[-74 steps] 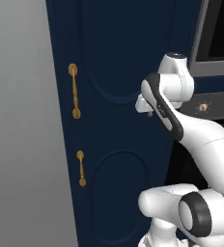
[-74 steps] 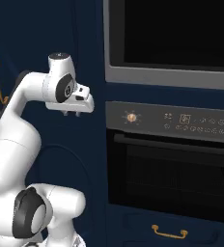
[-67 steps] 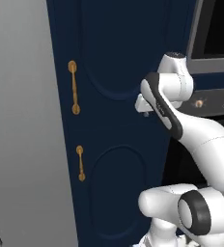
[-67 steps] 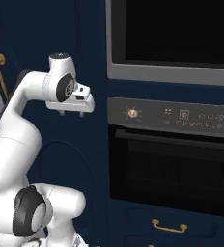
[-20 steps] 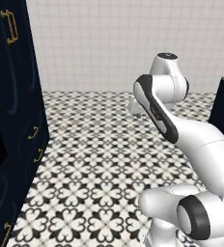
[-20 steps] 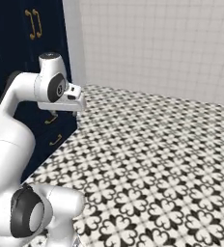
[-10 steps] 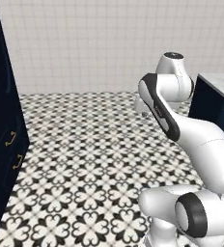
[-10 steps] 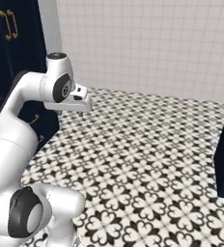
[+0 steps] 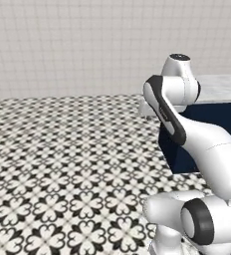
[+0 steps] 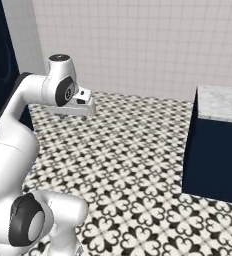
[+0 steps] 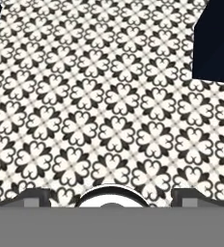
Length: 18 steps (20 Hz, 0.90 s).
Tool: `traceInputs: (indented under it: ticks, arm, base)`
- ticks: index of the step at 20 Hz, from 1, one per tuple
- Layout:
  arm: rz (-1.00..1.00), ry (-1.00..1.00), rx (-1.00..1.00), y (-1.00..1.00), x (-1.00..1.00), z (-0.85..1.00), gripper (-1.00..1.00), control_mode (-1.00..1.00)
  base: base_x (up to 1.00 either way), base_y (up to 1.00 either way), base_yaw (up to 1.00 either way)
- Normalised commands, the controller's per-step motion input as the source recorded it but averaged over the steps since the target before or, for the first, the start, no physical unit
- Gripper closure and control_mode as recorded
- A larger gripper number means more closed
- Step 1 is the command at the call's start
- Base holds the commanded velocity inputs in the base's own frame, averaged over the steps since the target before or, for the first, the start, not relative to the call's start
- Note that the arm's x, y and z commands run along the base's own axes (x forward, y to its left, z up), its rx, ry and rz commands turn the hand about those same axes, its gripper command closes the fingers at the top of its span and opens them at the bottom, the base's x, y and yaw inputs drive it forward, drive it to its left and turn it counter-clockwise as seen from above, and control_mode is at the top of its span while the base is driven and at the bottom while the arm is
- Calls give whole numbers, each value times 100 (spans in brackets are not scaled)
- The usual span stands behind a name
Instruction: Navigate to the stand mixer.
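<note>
No readable text, labels, brands, numbers or signs appear anywhere in these views. The patterned floor tiles [image 9: 62, 164], the pale tiled wall [image 10: 138, 45] at twelve o'clock, and the dark blue cabinet [image 10: 213, 155] with its marble top at three o'clock all carry no lettering.

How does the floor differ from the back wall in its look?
The floor has bold black-and-white flower-patterned tiles; the back wall has plain pale tiles with faint grid lines. The floor lies flat under the robot; the wall stands upright behind it. Both are tiled and meet along one line.
</note>
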Motion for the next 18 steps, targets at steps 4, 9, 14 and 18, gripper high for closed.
traceInputs:
  ticks: [4, 9, 14, 18]
  arm:
    - [0, 0, 0, 0, 0, 0, -100, 100]
    - [0, 0, 0, 0, 0, 0, -100, 100]
    - [0, 0, 0, 0, 0, 0, -100, 100]
    - [0, 0, 0, 0, 0, 0, -100, 100]
  base:
    - [-5, -100, -8]
    - [-1, -100, -2]
    - [0, -100, 0]
    - [0, -100, -1]
